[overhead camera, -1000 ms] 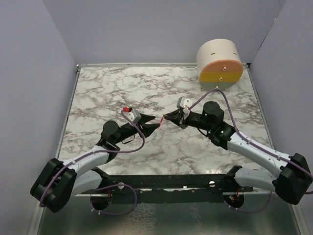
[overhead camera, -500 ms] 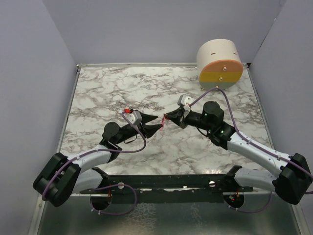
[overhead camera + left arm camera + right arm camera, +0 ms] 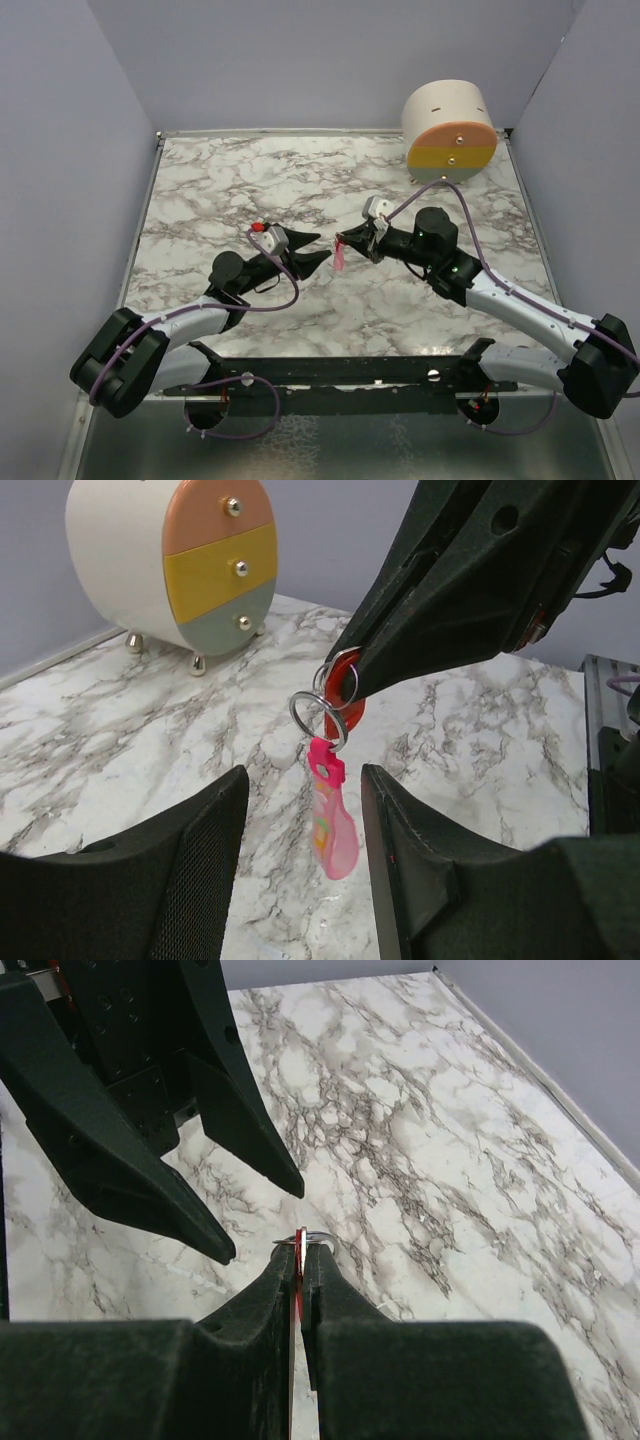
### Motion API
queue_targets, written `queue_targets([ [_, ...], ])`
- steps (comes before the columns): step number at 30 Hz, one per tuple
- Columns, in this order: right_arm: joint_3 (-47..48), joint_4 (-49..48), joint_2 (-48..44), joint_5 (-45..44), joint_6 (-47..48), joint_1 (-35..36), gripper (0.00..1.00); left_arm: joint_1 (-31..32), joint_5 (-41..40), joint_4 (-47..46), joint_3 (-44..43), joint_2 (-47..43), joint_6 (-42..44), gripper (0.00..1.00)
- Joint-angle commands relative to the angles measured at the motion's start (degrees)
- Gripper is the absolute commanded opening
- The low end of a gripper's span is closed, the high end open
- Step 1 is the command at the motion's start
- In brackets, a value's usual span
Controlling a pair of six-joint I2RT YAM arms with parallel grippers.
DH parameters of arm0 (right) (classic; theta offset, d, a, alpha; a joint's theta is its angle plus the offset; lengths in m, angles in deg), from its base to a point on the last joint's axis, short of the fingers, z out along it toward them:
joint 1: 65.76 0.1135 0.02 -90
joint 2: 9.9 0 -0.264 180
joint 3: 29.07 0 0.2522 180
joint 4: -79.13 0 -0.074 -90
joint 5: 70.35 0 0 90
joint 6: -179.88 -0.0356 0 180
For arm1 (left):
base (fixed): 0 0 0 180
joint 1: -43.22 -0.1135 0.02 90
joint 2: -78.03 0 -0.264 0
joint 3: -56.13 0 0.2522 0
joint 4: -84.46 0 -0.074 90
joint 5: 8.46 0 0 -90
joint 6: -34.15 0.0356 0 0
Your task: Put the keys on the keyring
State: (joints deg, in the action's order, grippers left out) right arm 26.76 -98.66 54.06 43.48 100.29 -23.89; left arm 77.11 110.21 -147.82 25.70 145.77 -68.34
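Above the middle of the marble desk (image 3: 250, 180), the right gripper (image 3: 345, 240) held its jaws clamped on the red head of the key (image 3: 351, 712), whose metal blade was hidden between the black fingers. The keyring (image 3: 326, 770) hung from that head clear of the desk. Its thin metal loops appeared to pass through the key, though the exact join was hard to make out from the left wrist camera. Its pink strap (image 3: 336, 830) dangled straight down. The left gripper (image 3: 318, 252) faced it from just beside, jaws spread apart and holding nothing. The strap hung ahead of the gap between them, and the pictures did not show whether it touched either finger. From overhead the key and ring were too small to tell apart, and only the strap showed, as a pink fleck between the two grippers. The right wrist camera caught only a red edge and a sliver of ring at its fingertips, with the strap out of sight below. A rounded chest of drawers (image 3: 450, 130) stood well apart at the far right corner.
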Motion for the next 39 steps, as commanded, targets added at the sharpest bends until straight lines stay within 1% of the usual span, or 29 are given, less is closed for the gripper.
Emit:
queue_targets([
  [1, -0.2, 0.8, -0.7, 1.6, 5.7, -0.2, 0.01, 0.3, -3.9, -3.2, 1.5, -0.8, 0.1, 0.51],
  [6, -4.8, -3.0, -1.7, 4.7, 13.9, -0.4, 0.01, 0.2, -8.2, -3.1, 2.5, -2.5, -0.2, 0.53],
  [8, -3.9, -1.2, -0.9, 9.1, 17.0, -1.2, 0.01, 0.1, -10.0, -3.0, 2.8, -3.0, -0.3, 0.53],
  [12, 5.0, 10.3, 4.8, 19.3, 21.9, -3.1, 0.01, -0.2, -9.4, -2.9, 2.5, -3.2, -0.4, 0.54],
  [15, 12.1, 19.4, 9.7, 25.7, 28.0, -4.3, 0.01, -0.5, -6.9, -2.9, 1.5, -2.7, 0.3, 0.55],
  [18, 17.4, 26.1, 13.6, 31.6, 33.6, -6.0, 0.01, -1.0, -4.0, -3.0, 0.8, -2.3, 0.9, 0.56],
  [21, 23.5, 33.9, 17.4, 35.7, 38.6, -8.1, 0.01, -1.6, -3.8, -3.0, 0.4, -2.2, 1.5, 0.56],
  [24, 27.4, 38.0, 20.1, 37.3, 40.9, -10.2, 0.01, -2.9, -4.9, -3.1, 0.2, -1.2, 2.7, 0.56],
  [30, 29.5, 36.5, 21.5, 36.6, 38.5, -11.3, 0.01, -6.4, -2.2, -6.4, -1.3, 3.7, -0.3, 0.57],
  [33, 25.6, 28.1, 19.6, 35.9, 32.6, -11.3, 0.01, -7.1, -1.8, -9.2, -1.6, 5.5, -1.8, 0.57],
  [34, 23.2, 23.7, 18.7, 35.4, 29.9, -11.3, 0.01, -7.2, -1.5, -9.8, -1.9, 6.3, -1.8, 0.57],
  [35, 22.2, 21.8, 18.1, 35.1, 28.3, -11.4, 0.01, -7.3, -1.0, -10.3, -2.3, 6.9, -1.6, 0.57],
  [37, 22.4, 22.2, 18.2, 37.3, 28.1, -11.9, 0.01, -7.6, 1.1, -11.7, -3.0, 8.8, -1.0, 0.57],
  [39, 23.8, 24.6, 19.2, 38.7, 28.9, -12.3, 0.01, -8.0, 4.1, -14.7, -3.6, 11.6, -0.8, 0.57],
])
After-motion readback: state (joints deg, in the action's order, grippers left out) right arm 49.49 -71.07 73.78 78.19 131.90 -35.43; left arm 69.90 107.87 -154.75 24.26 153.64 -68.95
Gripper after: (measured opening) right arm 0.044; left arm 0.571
